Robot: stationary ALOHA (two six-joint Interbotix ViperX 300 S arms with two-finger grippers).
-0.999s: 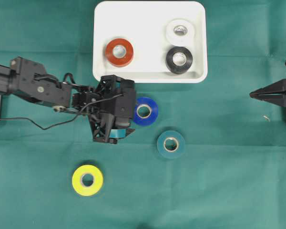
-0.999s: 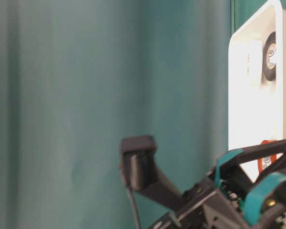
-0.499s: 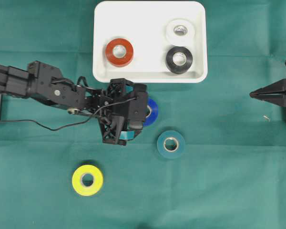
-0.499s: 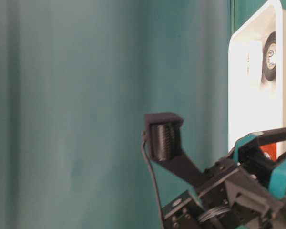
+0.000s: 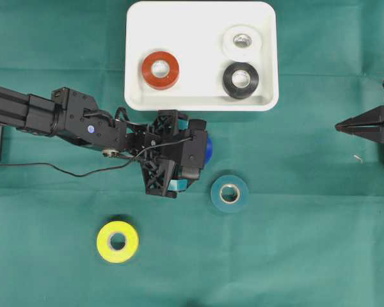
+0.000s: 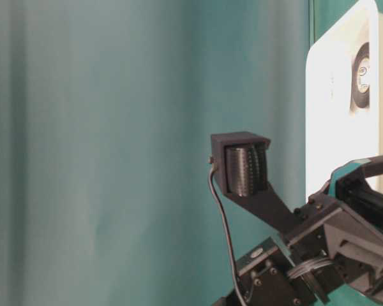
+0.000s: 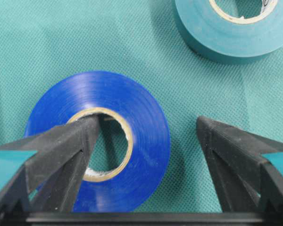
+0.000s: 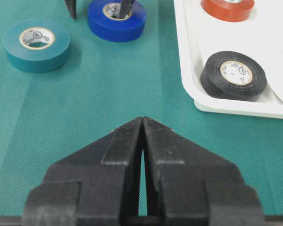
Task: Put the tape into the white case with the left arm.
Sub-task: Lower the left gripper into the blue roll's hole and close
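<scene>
White case (image 5: 201,96): at twelve o'clock on the green cloth (image 5: 294,256) from overhead, already holding red, white and black rolls.
Left arm (image 5: 45,115): I have it reaching in from nine o'clock.
Left gripper (image 7: 144,136): spread wide over the blue tape, nothing clamped.
Blue tape (image 7: 101,139): flat on the cloth just below the case rim; one finger sits in its core, the other outside its wall at six o'clock, so closing should pinch that wall, I judge.
Right gripper (image 8: 142,136): pressed together, parked well away at three o'clock.
Views: overhead hides the blue roll under my gripper; the wrist camera shows the straddle.
Teal tape (image 5: 230,193), yellow tape (image 5: 118,241): waiting.
</scene>
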